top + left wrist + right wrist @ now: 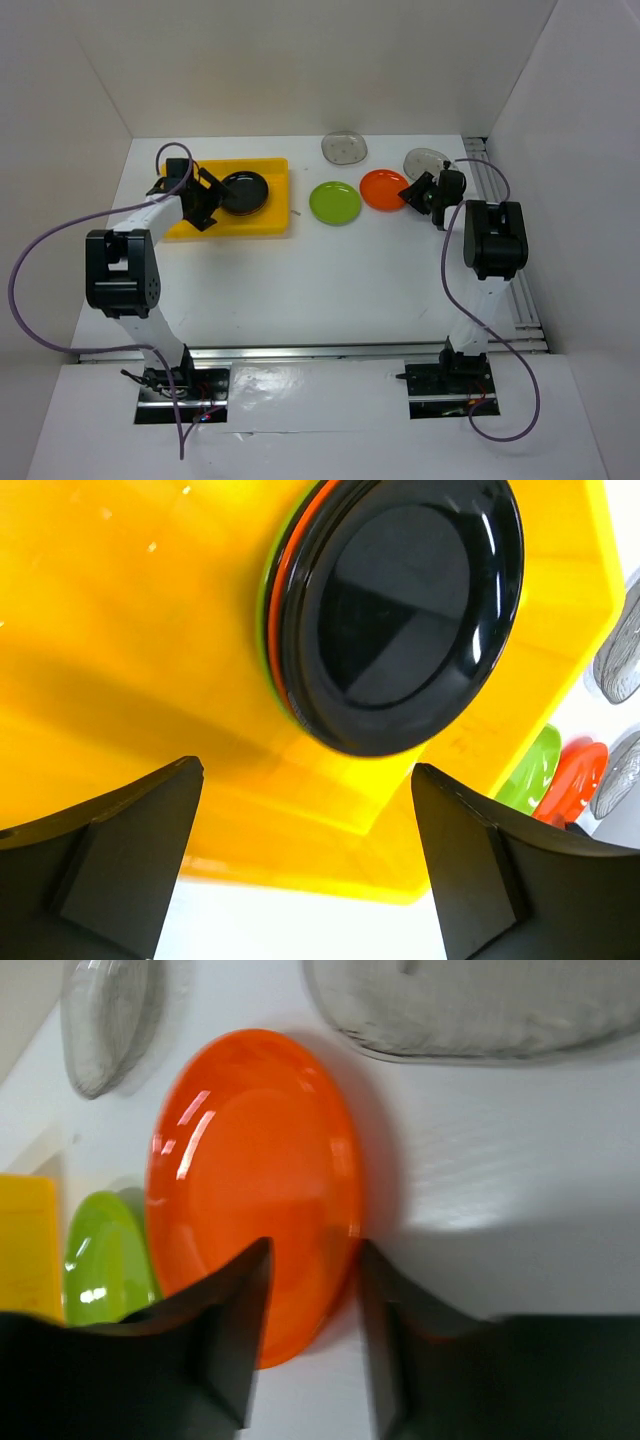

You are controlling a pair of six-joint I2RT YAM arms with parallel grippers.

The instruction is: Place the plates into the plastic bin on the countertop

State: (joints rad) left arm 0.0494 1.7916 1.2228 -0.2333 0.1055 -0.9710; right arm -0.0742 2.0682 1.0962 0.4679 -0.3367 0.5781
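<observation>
The yellow plastic bin (270, 225) lies at the back left of the white countertop (330, 280) and fills the left wrist view (120, 630). A black plate (245, 192) lies in it on top of an orange-rimmed and a green-rimmed plate (400, 610). My left gripper (205, 200) hovers over the bin's near side, open and empty (305, 770). An orange plate (383, 188) lies flat on the countertop. My right gripper (415, 190) is at its right rim (250, 1160), jaws partly closed and straddling the rim (315, 1250).
A green plate (335, 203) lies left of the orange one (100, 1260). Two clear plates lie at the back, one (345, 147) in the middle and one (425, 160) just behind the right gripper. White walls bound the table; a metal rail (510, 250) runs along the right.
</observation>
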